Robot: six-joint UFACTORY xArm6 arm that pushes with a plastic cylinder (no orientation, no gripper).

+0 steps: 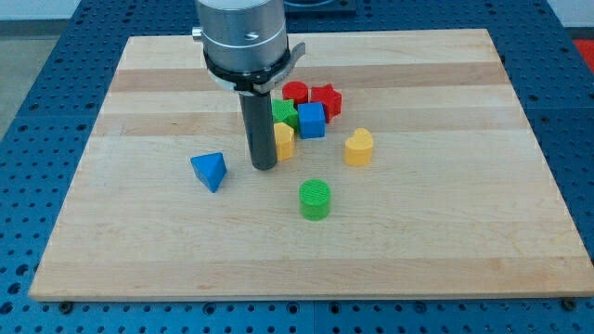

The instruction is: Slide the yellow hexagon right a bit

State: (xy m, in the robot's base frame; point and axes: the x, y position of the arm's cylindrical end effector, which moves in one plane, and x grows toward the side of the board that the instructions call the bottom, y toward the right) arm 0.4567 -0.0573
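The yellow hexagon lies near the board's middle, partly hidden behind my rod. My tip rests on the board right at the hexagon's left side, touching or nearly touching it. A blue cube sits just right of and above the hexagon. A green block lies above the hexagon, its shape partly hidden.
A red cylinder and a red star sit at the cluster's top. A yellow heart lies to the right. A green cylinder lies below. A blue triangle lies left of my tip. The wooden board sits on a blue table.
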